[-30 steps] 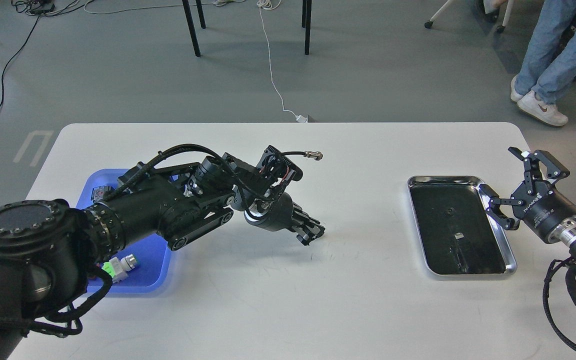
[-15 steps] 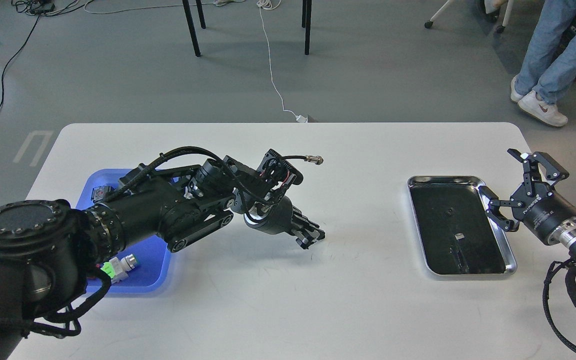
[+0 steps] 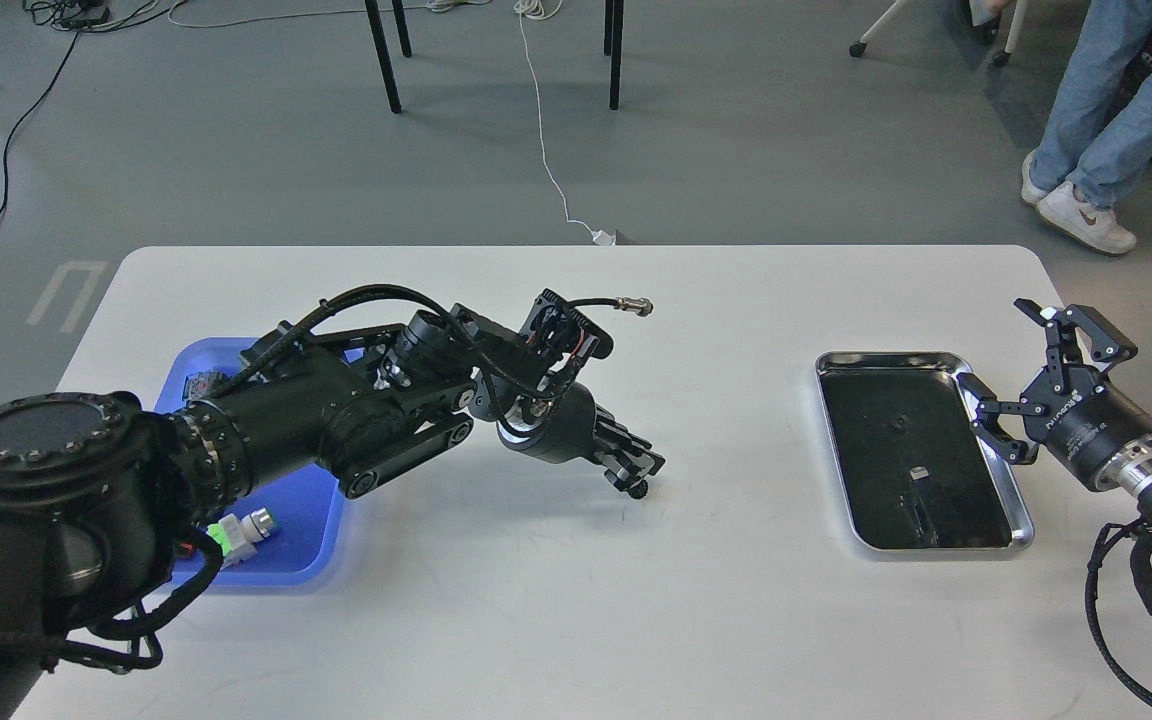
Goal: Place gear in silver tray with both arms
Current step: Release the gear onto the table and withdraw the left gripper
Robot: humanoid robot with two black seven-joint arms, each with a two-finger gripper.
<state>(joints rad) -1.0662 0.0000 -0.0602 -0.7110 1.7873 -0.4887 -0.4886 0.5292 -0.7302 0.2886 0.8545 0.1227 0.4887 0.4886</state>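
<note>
On white table (image 3: 556,580): left arm (image 3: 336,430) stretches out from blue tray (image 3: 306,540). Silver tray (image 3: 1021,520) at right, no gear inside. Right gripper (image 3: 1036,385) beside tray rim, fingers apart. Left gripper (image 3: 636,468) fingers together on small dark gear (image 3: 639,489). Step: transport. Next move: handover or carry toward tray.

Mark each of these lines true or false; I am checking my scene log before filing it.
1. The shiny rectangular silver tray lies on the right half of the white table. True.
2. The right tool is shut. False: its fingers are spread wide, beside the tray's right rim.
3. The left tool is above the silver tray. False: it is low over the table's middle, well left of the tray.
4. The blue plastic tray sits at the table's left, partly hidden by the left arm. True.
</note>
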